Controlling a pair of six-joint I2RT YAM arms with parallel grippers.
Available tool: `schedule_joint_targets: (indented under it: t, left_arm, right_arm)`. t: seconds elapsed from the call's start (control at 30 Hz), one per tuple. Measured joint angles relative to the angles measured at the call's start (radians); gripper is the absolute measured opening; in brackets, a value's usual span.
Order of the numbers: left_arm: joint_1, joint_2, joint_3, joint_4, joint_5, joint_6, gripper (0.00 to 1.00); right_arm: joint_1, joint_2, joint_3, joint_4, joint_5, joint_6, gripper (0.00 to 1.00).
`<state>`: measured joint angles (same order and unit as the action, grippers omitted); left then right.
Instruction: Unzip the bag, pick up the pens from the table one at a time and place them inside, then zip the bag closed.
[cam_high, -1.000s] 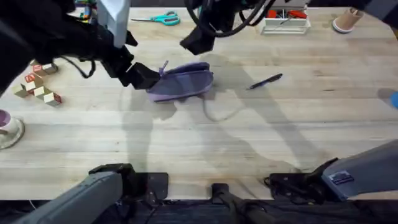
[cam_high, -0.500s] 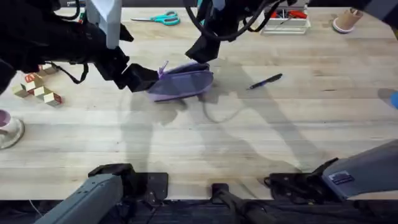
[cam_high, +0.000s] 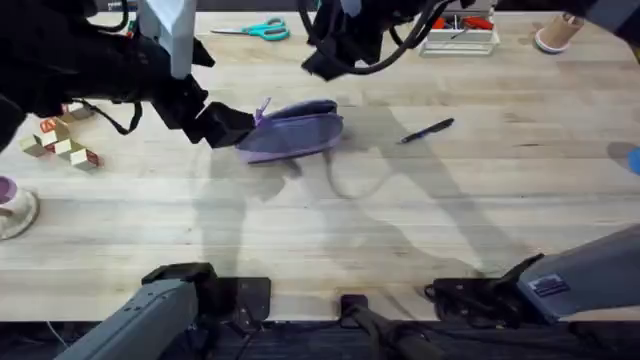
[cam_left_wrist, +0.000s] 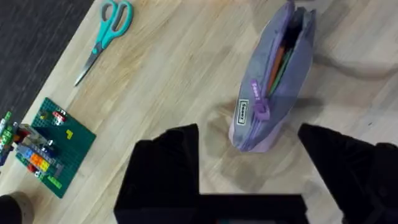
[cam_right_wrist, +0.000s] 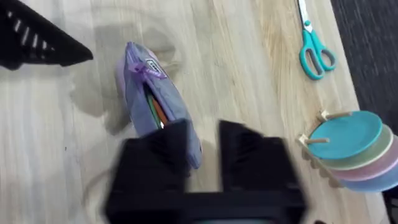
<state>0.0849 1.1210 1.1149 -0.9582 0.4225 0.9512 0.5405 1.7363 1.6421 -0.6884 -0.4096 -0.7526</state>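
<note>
We see the purple bag (cam_high: 292, 130) lying on the wooden counter (cam_high: 330, 230), a bit left of the middle. Its zipper is open, and colored things peek out from inside. Our left gripper (cam_left_wrist: 249, 140) hovers well above the bag's left end, its two fingers spread wide with nothing between them; the end of the bag with the zipper pull sits just in front of the gap. Our right gripper (cam_right_wrist: 202, 140) hangs above the bag's far side, its fingers a little apart and holding nothing. One dark pen (cam_high: 427, 131) lies on the counter to the right of the bag, well apart from it. Teal scissors (cam_high: 252, 30) rest near the far edge.
</note>
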Motion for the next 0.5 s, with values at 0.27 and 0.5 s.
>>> schedule_joint_targets:
  t: [0.27, 0.5]
  left_arm:
    - [0.000, 0.000, 0.000, 0.000, 0.000, 0.000, 0.993]
    - [0.000, 0.000, 0.000, 0.000, 0.000, 0.000, 0.993]
  right_arm:
    - [0.044, 0.005, 0.001, -0.020, 0.003, -0.129, 0.028]
    - [0.090, 0.094, 0.005, -0.082, 0.054, -0.198, 0.028]
